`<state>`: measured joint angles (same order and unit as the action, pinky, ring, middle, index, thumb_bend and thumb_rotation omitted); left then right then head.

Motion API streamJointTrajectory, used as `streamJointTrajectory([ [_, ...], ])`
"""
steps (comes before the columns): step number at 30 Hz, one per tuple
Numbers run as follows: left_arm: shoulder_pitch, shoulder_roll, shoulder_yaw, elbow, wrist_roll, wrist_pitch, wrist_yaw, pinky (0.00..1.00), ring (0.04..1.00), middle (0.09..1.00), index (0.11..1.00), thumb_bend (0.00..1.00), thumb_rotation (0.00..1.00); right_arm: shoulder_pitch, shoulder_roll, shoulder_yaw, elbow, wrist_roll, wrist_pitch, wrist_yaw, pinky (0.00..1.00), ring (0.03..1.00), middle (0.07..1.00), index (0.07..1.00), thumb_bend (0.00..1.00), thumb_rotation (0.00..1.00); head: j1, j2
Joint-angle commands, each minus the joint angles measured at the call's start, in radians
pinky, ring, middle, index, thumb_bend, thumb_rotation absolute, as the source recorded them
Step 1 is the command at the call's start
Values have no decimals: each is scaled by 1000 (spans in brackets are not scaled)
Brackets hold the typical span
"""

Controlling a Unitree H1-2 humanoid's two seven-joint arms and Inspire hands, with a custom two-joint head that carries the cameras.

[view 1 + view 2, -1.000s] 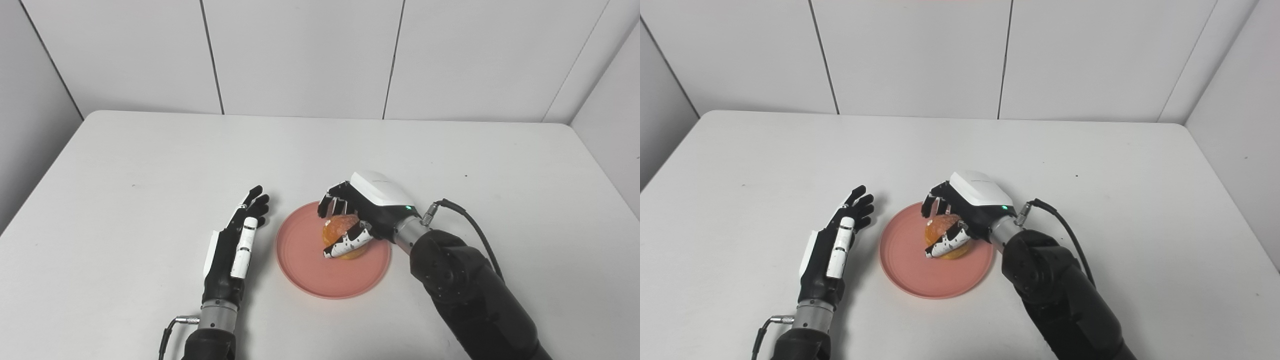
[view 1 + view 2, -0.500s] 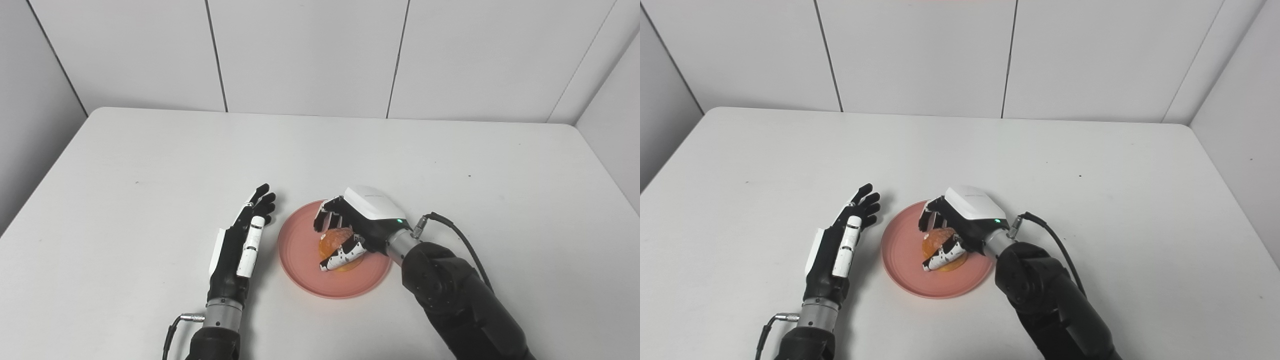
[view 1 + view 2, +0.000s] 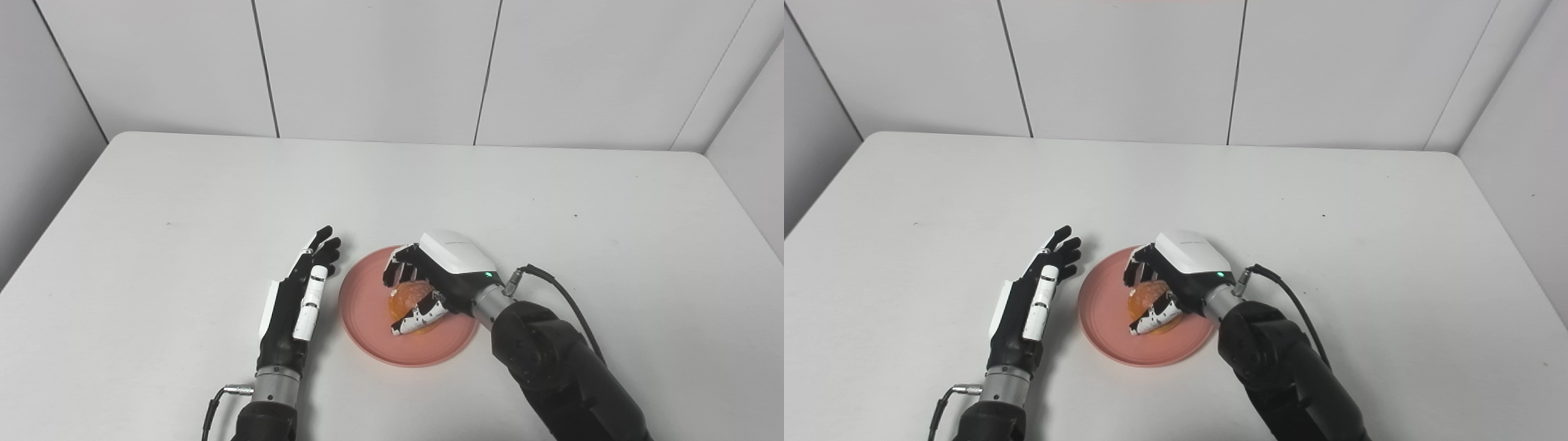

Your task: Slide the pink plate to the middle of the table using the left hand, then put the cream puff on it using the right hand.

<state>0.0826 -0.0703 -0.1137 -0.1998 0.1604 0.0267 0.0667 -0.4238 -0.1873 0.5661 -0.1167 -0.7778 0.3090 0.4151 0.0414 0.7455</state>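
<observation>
Now one right hand (image 3: 438, 278) grips one cream puff (image 3: 409, 295) on one pink plate (image 3: 367, 318); left hand (image 3: 297, 300) spread.

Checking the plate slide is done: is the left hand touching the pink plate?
Apart. The right eye view shows bare table between the left hand and the pink plate.

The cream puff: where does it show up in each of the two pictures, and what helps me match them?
Left eye view: the cream puff sits just right of centre, low in the picture, on the pink plate.
Right eye view: the cream puff sits just left of centre, low.
Shared landmark: the right hand, its fingers wrapped around the puff.
</observation>
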Motion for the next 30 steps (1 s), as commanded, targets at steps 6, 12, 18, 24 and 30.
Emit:
streamJointTrajectory([
  [6, 14, -15, 1, -30, -4, -22, 8, 864, 870, 871, 858, 514, 1000, -12, -16, -8, -83, -21, -25, 21, 438, 616, 733, 787, 784, 205, -2, 1],
  [12, 12, -17, 3, -31, -11, -20, 7, 864, 869, 871, 857, 506, 1000, -6, -14, -38, -127, 1, -14, 43, 565, 746, 836, 876, 801, 256, -4, -1],
  [18, 9, -14, 5, -19, -9, -30, 8, 859, 869, 871, 859, 497, 1000, 1, -8, -99, -171, 75, -15, 51, 600, 762, 853, 896, 820, 256, -6, -2],
  [24, 7, -15, 5, -21, -2, -23, 9, 852, 865, 869, 856, 501, 1000, 1, -10, -146, -218, 93, 2, 52, 634, 784, 871, 915, 836, 330, -4, -6],
  [30, 8, -17, 2, -29, 2, -11, 9, 852, 863, 869, 858, 497, 1000, 57, 15, -231, -221, 153, -59, -53, 672, 830, 907, 940, 843, 545, -4, -10],
])
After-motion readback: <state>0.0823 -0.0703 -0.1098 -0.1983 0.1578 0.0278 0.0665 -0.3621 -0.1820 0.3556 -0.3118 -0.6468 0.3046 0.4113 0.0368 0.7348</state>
